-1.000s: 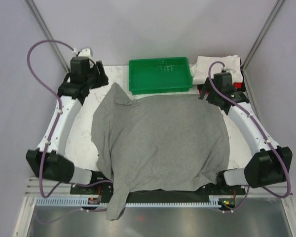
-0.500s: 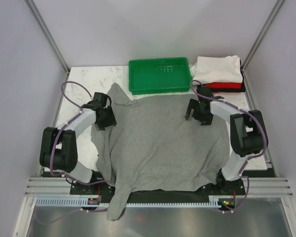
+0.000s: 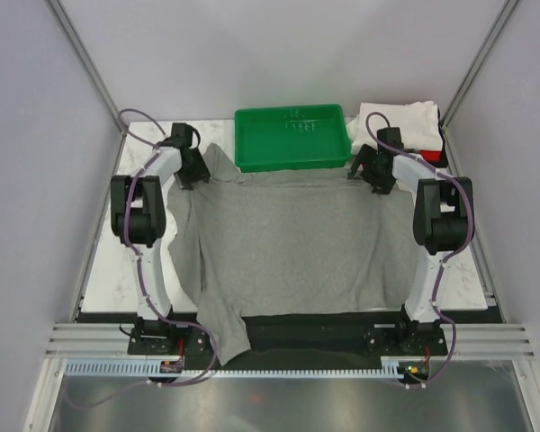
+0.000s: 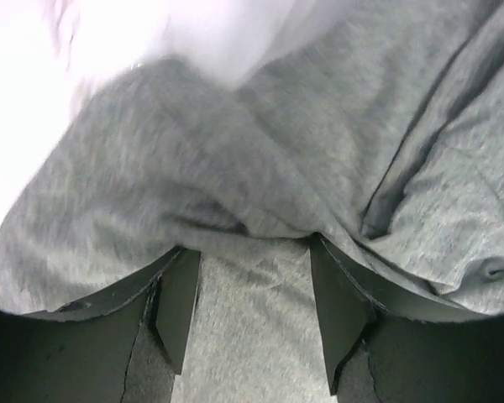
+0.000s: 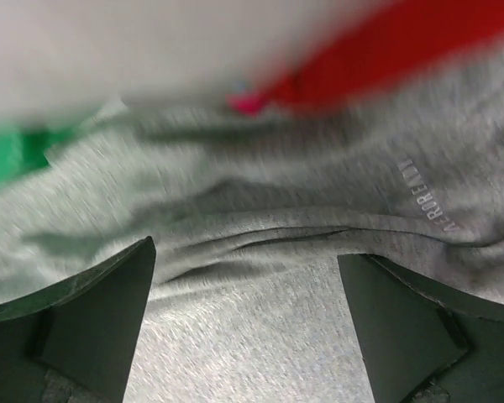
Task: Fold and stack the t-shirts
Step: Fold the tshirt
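While left gripper [image 4: 250,248] and right gripper [image 5: 245,252] hung spread at the upper edge of the grey shirt [image 3: 292,243], nothing was pinched. Closing there could well have grabbed bunched layers, skewing the fold.

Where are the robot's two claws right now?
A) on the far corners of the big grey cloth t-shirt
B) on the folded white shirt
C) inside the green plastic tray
A: seen from above, the left claw and right claw sit on the far corners of the big grey cloth t-shirt, just short of the green plastic tray.
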Action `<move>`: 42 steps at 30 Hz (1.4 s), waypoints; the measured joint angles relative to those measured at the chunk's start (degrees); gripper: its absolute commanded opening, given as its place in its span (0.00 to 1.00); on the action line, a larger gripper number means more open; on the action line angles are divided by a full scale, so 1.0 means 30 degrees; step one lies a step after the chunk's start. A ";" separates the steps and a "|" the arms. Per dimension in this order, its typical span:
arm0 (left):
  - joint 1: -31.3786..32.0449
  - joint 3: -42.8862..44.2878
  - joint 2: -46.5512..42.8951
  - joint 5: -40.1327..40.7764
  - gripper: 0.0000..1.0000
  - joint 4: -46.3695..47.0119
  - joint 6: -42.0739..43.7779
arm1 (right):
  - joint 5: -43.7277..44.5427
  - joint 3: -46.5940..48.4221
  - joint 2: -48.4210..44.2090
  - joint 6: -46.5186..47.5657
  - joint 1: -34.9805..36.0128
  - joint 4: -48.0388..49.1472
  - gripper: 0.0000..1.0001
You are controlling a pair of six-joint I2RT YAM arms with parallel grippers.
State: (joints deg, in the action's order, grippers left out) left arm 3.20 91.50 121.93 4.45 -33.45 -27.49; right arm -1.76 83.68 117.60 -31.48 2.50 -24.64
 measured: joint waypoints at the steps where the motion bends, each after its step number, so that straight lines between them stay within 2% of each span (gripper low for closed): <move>1: -0.0015 0.1530 0.0911 0.0029 0.62 -0.0262 0.0131 | -0.0073 0.0372 0.0255 -0.0029 -0.0044 0.0087 0.98; 4: -0.0022 0.6229 0.3606 0.0007 0.62 -0.1093 0.0758 | -0.0503 0.1304 0.0925 -0.0153 -0.0058 0.0262 0.98; 7: -0.0022 0.9704 0.5202 -0.0007 0.62 -0.1683 0.1341 | -0.0925 0.1625 0.1151 -0.0233 -0.0087 0.0444 0.98; 10: 0.0029 1.1023 0.5187 0.0160 0.63 -0.2259 0.1749 | -0.1107 0.1712 0.1158 -0.0095 -0.0087 0.0364 0.98; 12: 0.0073 1.0877 0.4546 0.0474 0.64 -0.2565 0.1880 | -0.1224 0.1778 0.1107 0.0073 -0.0080 0.0102 0.98; 17: 0.0146 0.5289 -0.1282 0.1202 0.65 -0.2805 0.1909 | -0.1326 0.1785 -0.0102 0.0641 0.0066 -0.2033 0.98; 21: 0.0189 -0.0984 -0.8386 0.1282 0.65 -0.2229 0.1749 | -0.0816 0.1319 -0.3089 0.1115 0.0525 -0.3220 0.98; 24: 0.0189 -0.5027 -1.2852 0.0889 0.64 -0.1603 0.1304 | -0.0058 -0.0707 -0.6564 0.1086 0.1122 -0.3388 0.98; 27: 0.0204 -0.8794 -1.5606 0.0262 0.64 -0.0386 0.0714 | 0.0721 -0.3861 -0.9653 0.0750 0.1705 -0.3169 0.98; 30: 0.0233 -1.2043 -1.6189 -0.0495 0.64 0.0459 0.0073 | 0.1457 -0.7162 -1.1081 0.0379 0.1821 -0.3235 0.98; 34: 0.0270 -1.4673 -1.5045 -0.1683 0.63 0.1523 -0.0707 | 0.1982 -0.9690 -1.0251 0.0248 0.1632 -0.3424 0.98; 42: 0.0160 -1.5234 -1.2495 -0.1494 0.63 0.3504 -0.1486 | 0.2929 -0.8663 -0.6921 0.0590 0.0794 -0.3016 0.98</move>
State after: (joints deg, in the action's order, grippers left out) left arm 3.68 45.80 84.44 -0.03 -22.94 -31.94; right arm 7.03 57.69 96.84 -29.71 4.89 -33.69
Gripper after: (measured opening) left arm 0.634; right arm 0.982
